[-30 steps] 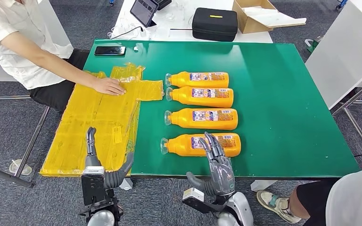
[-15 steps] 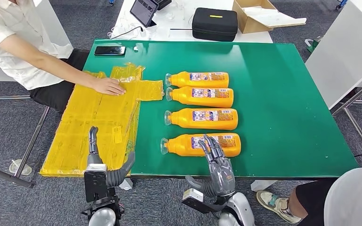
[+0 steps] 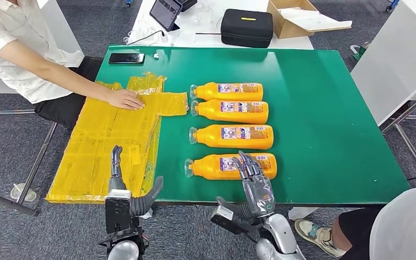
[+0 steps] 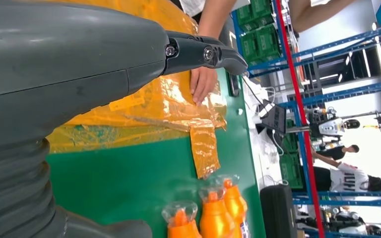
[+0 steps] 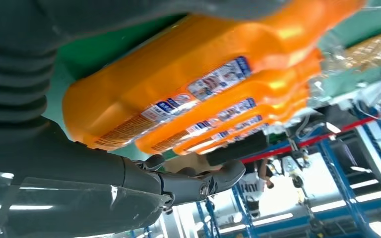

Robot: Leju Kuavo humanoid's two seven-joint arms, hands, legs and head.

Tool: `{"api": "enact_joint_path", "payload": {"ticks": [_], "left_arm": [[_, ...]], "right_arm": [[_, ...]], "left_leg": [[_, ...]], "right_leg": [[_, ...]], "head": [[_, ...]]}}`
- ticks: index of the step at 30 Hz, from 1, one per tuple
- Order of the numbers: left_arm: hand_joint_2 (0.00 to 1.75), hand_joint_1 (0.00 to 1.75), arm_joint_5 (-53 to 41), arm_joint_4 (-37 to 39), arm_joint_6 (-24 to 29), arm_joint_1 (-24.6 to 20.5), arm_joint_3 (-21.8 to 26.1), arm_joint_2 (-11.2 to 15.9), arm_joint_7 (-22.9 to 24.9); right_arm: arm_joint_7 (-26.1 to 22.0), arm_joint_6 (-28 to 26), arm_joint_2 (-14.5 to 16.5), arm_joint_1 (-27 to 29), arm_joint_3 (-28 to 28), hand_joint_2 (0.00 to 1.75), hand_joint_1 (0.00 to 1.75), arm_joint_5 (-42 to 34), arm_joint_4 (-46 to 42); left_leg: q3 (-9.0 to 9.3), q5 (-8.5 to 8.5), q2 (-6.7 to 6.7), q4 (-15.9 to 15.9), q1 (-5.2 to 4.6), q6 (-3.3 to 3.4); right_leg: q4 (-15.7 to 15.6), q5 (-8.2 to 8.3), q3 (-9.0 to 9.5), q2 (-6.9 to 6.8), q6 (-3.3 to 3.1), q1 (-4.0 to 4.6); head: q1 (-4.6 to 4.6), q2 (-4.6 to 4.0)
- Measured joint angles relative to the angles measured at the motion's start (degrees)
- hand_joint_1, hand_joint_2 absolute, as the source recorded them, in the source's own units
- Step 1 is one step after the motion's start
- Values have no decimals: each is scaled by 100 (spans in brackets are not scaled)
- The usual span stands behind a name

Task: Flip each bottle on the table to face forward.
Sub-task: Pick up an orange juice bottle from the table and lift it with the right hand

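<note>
Bottles lie flat, long axes crosswise, caps pointing left.

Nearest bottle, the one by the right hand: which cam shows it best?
Head view. The nearest bottle lies there whole, cap to base, with only the right hand covering part of its label. The right wrist view has it close, but cut off by the hand. The left wrist view catches just bottle caps; I cannot tell which is which.

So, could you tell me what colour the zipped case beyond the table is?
The case is black with a small yellow mark, clearest in the head view.
</note>
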Motion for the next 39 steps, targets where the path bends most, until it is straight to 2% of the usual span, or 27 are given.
{"api": "enact_joint_path", "payload": {"ticks": [4,8,25,39], "left_arm": [[175,0,32,0,34,1,-70,-1,0],[175,0,40,0,32,1,-85,0,0],[175,0,86,0,-28,9,-86,-2,0],[175,0,75,0,-54,0,-125,-33,-1]], "right_arm": [[431,0,-49,-172,11,175,0,466,165],[683,-18,-135,-324,30,175,0,797,270],[1018,40,-468,-387,37,175,0,1421,70],[1297,281,-776,-647,27,175,0,1539,121]], "left_leg": [[0,0,0,0,0,0],[0,0,0,0,1,0],[-1,0,0,0,0,0],[-1,0,0,1,0,1]], "right_leg": [[0,0,0,0,0,1],[0,0,0,0,0,1],[0,0,0,0,0,0],[0,1,0,0,1,0]], "head": [[-2,0],[-1,0],[-1,0],[-2,0]]}}
